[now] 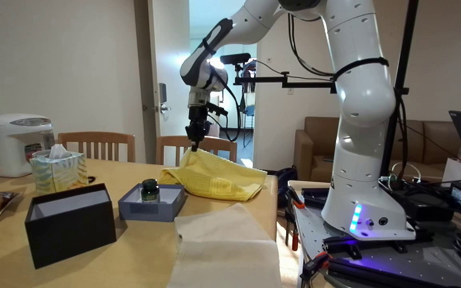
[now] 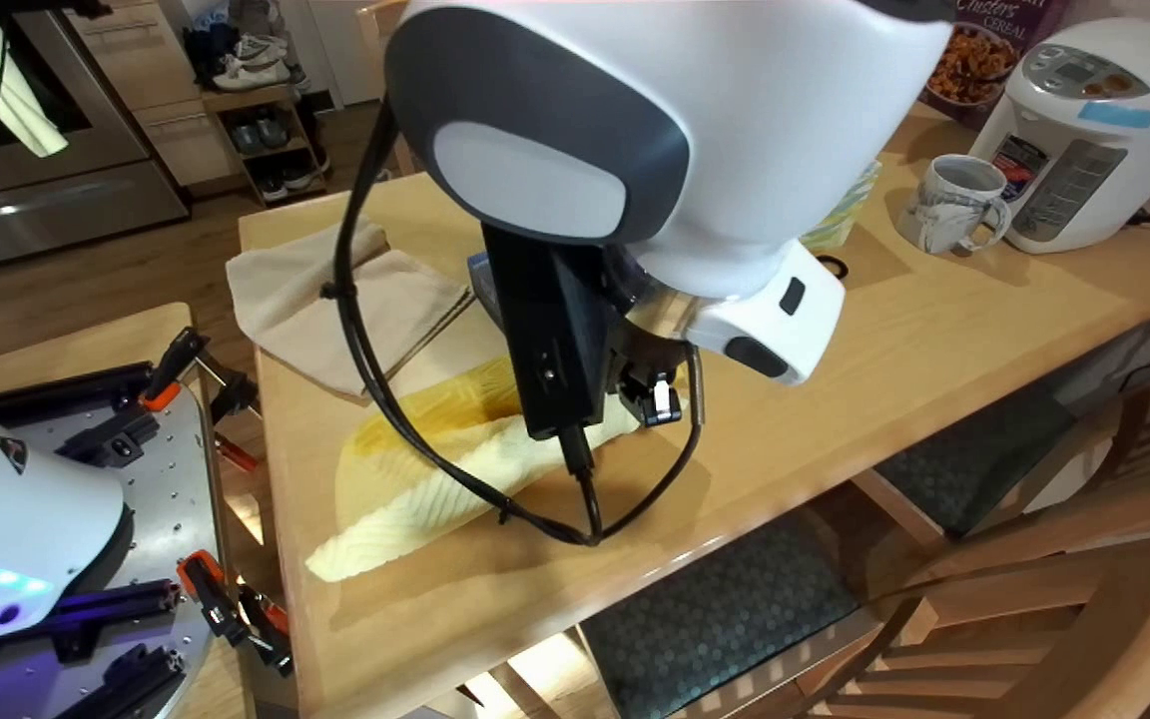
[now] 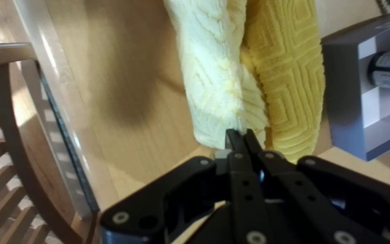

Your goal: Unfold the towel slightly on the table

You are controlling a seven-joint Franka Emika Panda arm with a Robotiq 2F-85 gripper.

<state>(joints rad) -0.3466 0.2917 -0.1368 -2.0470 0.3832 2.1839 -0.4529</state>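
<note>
The yellow towel (image 1: 218,182) lies bunched near the end of the wooden table (image 1: 142,252). My gripper (image 1: 194,146) points down and is shut on a raised fold at the towel's upper edge. In the wrist view the fingertips (image 3: 241,133) pinch a thin ridge of the towel (image 3: 212,78). A darker patterned part of the towel hangs or lies beside that ridge, towards the box. In an exterior view the towel (image 2: 435,489) stretches away from the gripper, and the arm hides the fingertips and part of the towel.
A blue-grey box (image 1: 146,212) holding a dark bottle (image 1: 150,191) stands close beside the towel. A beige cloth (image 1: 226,244) lies in front of it. A black box (image 1: 70,228), a tissue box (image 1: 60,172) and a water boiler (image 1: 18,144) stand farther along. Chairs (image 1: 98,140) line the table edge.
</note>
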